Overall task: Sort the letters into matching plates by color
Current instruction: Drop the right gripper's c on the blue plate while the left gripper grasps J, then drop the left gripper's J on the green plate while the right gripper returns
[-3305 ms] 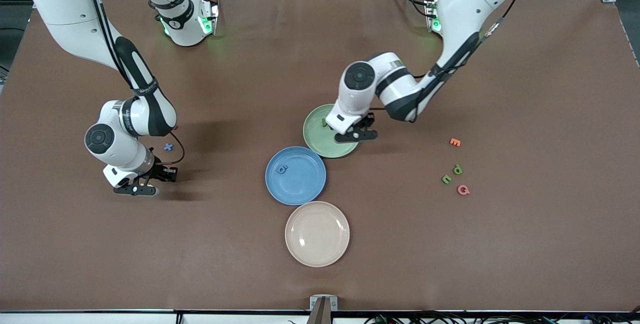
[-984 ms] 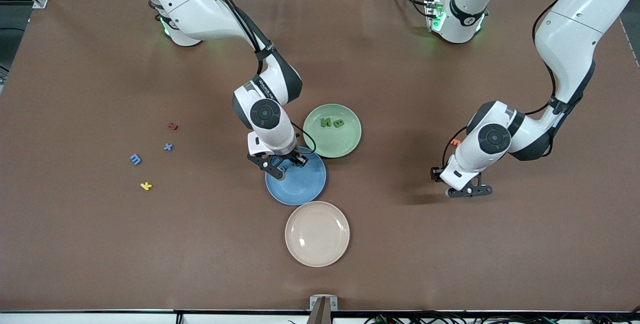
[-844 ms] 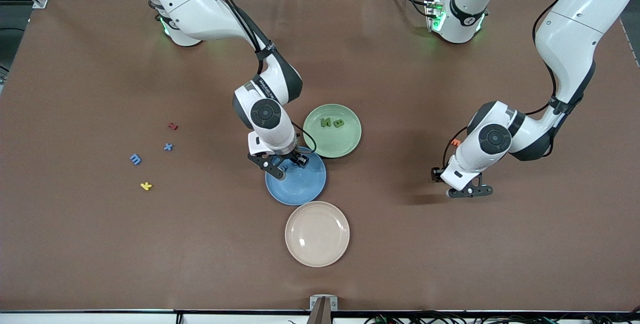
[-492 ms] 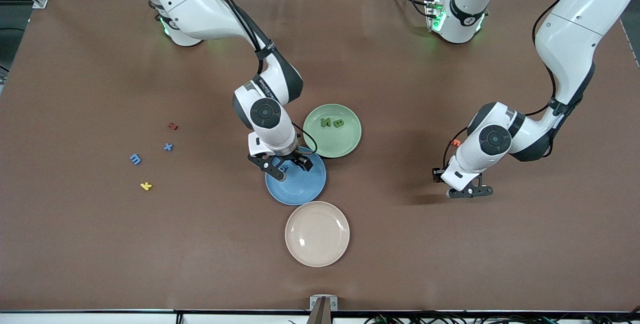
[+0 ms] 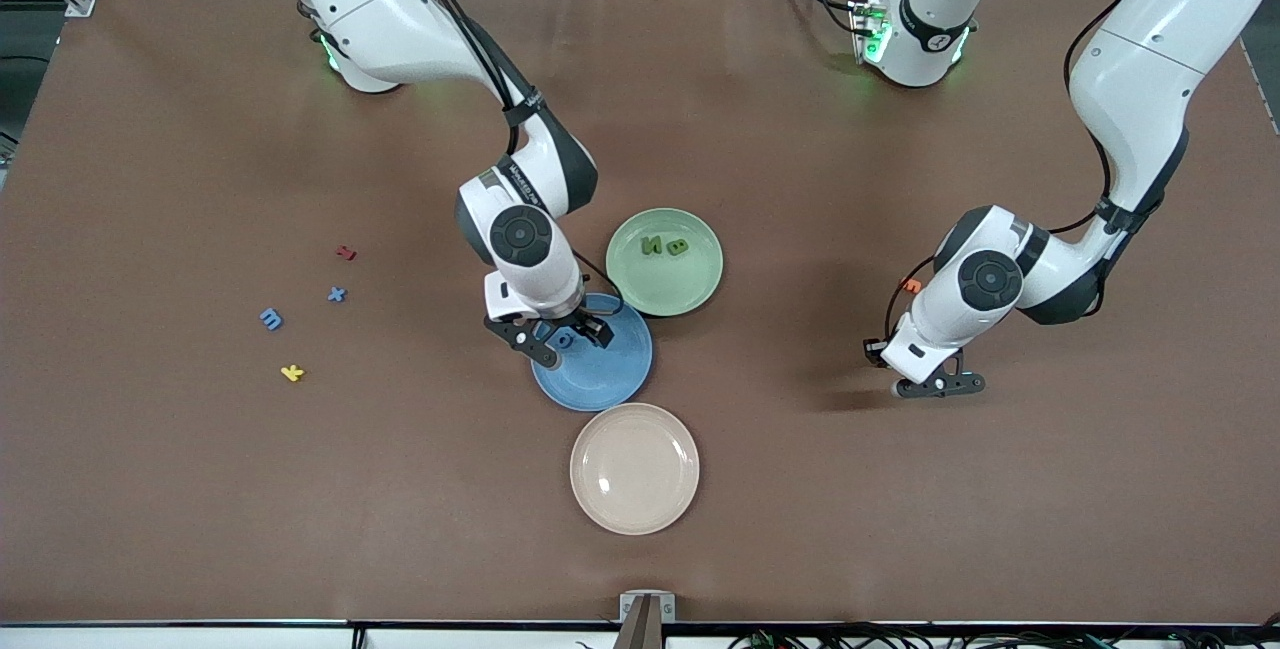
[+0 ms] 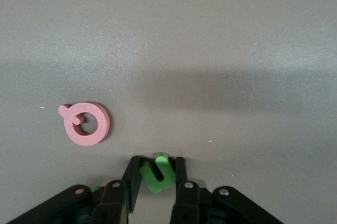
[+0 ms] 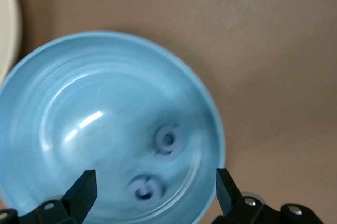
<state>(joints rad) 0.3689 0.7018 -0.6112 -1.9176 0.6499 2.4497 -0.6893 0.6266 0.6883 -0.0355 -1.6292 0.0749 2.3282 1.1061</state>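
Observation:
The blue plate holds two blue letters, seen in the right wrist view. My right gripper hangs open just over that plate, empty. The pale green plate holds two green letters. My left gripper is down on the table toward the left arm's end, shut on a green letter that lies on the cloth. A blue m and a blue x lie on the table toward the right arm's end.
A beige plate sits nearer the front camera than the blue plate. A pink letter lies beside the left gripper. An orange letter lies by the left arm. A red letter and a yellow letter lie near the blue ones.
My right gripper has opened over the blue plate and shifted slightly; a second blue letter now lies in the plate. My left gripper has moved from the green plate down to the green letter.

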